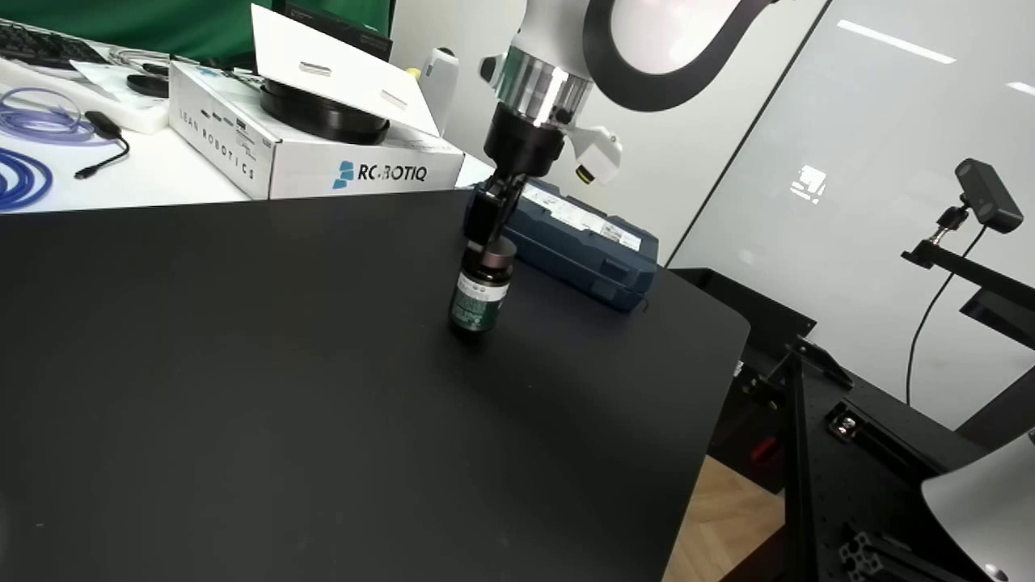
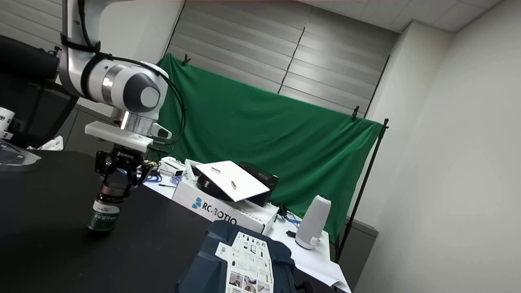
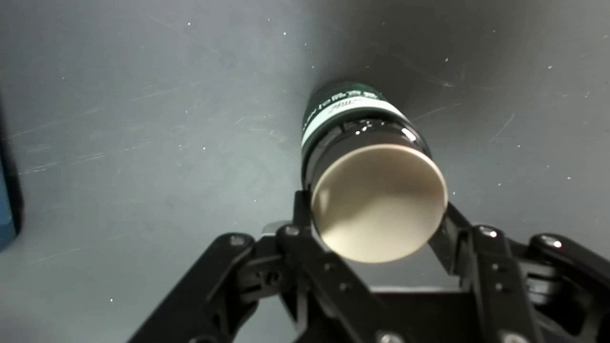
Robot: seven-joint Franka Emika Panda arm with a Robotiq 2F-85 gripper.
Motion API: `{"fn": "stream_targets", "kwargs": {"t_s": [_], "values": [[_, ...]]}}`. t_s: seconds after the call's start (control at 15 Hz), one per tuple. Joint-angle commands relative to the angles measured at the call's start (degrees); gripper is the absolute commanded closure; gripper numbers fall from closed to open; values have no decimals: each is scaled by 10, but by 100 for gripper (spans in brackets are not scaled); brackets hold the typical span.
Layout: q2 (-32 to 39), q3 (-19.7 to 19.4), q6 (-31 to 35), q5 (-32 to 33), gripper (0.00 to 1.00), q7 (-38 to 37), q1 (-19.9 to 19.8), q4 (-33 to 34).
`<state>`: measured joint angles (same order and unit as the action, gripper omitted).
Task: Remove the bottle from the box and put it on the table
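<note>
The bottle is dark with a dark cap, pale band and green base; it shows in both exterior views (image 1: 480, 301) (image 2: 105, 213). My gripper (image 1: 487, 242) is shut on its cap, one finger on each side, as the wrist view shows (image 3: 377, 216). The pale cap top faces the wrist camera. The bottle leans slightly, with its base at or just above the black table (image 1: 283, 388); I cannot tell whether it touches. The navy box (image 1: 578, 250) lies closed beside the gripper, apart from the bottle. Its edge (image 3: 5, 214) shows at the left in the wrist view.
A white Robotiq cardboard box (image 1: 364, 170) with a black round object and a white plate on it stands behind the table. Blue cables (image 1: 24, 182) lie on the white surface (image 1: 194, 174). The table's edge (image 1: 711, 420) and a black frame are at the right in an exterior view.
</note>
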<state>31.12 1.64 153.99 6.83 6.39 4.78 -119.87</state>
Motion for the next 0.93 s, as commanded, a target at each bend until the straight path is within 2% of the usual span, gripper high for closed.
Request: {"fn": "stream_targets", "kwargs": {"t_s": [0.0, 0.87], "values": [[-5, 0, 27, 0, 65, -5, -8, -14], [-6, 4, 29, -6, 65, -3, -14, -21]]}}
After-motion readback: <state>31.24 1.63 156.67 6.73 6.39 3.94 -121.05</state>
